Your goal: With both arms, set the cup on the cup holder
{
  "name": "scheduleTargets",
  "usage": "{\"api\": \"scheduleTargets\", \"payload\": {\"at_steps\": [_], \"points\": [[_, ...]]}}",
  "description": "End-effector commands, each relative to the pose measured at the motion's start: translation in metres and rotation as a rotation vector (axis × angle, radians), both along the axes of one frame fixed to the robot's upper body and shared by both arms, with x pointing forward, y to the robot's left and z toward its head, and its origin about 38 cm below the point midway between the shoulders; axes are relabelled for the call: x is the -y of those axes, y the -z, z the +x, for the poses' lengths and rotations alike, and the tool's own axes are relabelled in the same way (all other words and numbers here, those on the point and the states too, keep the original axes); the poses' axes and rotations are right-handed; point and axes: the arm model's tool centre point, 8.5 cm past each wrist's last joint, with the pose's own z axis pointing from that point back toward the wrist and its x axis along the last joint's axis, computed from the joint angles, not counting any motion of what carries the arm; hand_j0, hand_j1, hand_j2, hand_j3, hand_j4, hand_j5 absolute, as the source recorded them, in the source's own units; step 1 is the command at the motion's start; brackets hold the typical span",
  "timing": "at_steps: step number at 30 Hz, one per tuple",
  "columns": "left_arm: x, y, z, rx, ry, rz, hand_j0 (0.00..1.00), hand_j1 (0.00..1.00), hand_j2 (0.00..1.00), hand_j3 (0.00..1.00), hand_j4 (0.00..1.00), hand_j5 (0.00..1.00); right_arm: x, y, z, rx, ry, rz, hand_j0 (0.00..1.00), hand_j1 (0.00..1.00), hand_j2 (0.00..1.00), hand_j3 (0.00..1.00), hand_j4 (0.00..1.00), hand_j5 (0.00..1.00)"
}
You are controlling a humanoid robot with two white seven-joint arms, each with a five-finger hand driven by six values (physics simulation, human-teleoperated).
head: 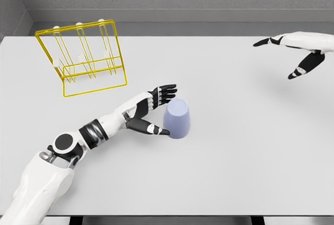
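A pale lavender cup (177,119) stands upside down near the middle of the white table. My left hand (161,111) is open right beside its left side, fingers (166,91) reaching past the top and the thumb (151,128) at its lower edge, not closed around it. The yellow wire cup holder (83,58) with white-tipped pegs stands at the back left, well apart from the cup. My right hand (295,55) hovers open over the table's far right, holding nothing.
The white table (250,152) runs back to a grey wall; its front edge crosses the bottom of the view. My left forearm (104,126) lies diagonally across the lower left.
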Motion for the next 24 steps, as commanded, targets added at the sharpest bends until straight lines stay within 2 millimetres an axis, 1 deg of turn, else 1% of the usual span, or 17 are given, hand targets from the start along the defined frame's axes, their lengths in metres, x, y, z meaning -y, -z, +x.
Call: {"api": "scheduleTargets", "payload": {"at_steps": [1,5,9,10,15,24], "points": [[0.004,0.000,0.000,0.000,0.004,-0.003,1.00,1.00,1.00,1.00,1.00,1.00,0.000,0.000,-0.001,-0.004,0.001,0.003,1.00,1.00,1.00,1.00,1.00,1.00],[0.005,0.001,-0.001,0.000,0.004,-0.001,1.00,1.00,1.00,1.00,1.00,1.00,-0.001,0.001,-0.001,-0.006,0.002,0.002,1.00,1.00,1.00,1.00,1.00,1.00],[0.012,0.003,-0.004,-0.006,0.020,-0.001,1.00,1.00,1.00,1.00,1.00,1.00,-0.001,-0.006,0.001,0.009,0.002,0.004,1.00,1.00,1.00,1.00,1.00,1.00],[0.016,0.004,-0.005,-0.008,0.025,-0.008,1.00,1.00,1.00,1.00,1.00,1.00,-0.003,-0.005,0.001,0.008,-0.002,0.004,1.00,1.00,1.00,1.00,1.00,1.00],[0.018,0.003,-0.005,-0.010,0.026,-0.014,1.00,1.00,1.00,1.00,1.00,1.00,-0.009,0.001,0.002,-0.006,-0.015,0.003,1.00,1.00,1.00,1.00,1.00,1.00],[0.026,0.003,-0.005,-0.001,0.031,-0.008,1.00,1.00,1.00,1.00,1.00,1.00,-0.009,0.003,0.001,-0.010,-0.015,0.001,1.00,1.00,1.00,1.00,1.00,1.00]]}}
